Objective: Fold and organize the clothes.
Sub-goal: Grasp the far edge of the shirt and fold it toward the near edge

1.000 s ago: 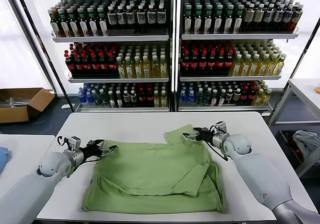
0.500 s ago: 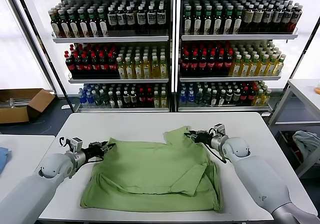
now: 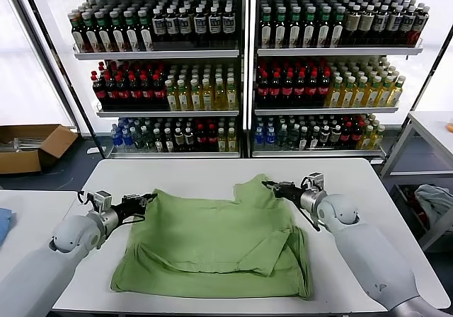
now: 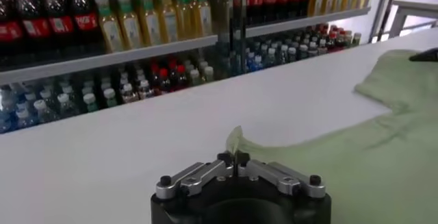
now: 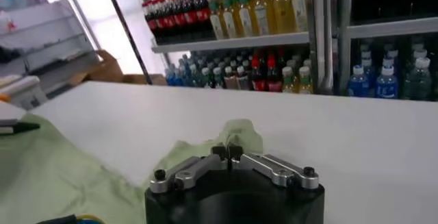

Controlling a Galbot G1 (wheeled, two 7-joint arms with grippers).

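A light green polo shirt (image 3: 212,243) lies on the white table (image 3: 191,172), plain side up, with its right part folded over. My left gripper (image 3: 146,199) is shut on the shirt's far left corner (image 4: 236,140), low over the table. My right gripper (image 3: 272,186) is shut on the shirt's far right corner (image 5: 233,135), also low over the table. Both pinch a thin edge of cloth between closed fingertips. The collar, buttons and logo are hidden.
Shelves of bottled drinks (image 3: 241,69) stand behind the table. A cardboard box (image 3: 32,147) lies on the floor at the left. Another white table (image 3: 21,218) is at the left, and a rack with cloth (image 3: 432,197) is at the right.
Both grippers have lifted the shirt's far edge slightly. The cloth has slid along the table and its far edge now sags between the grippers.
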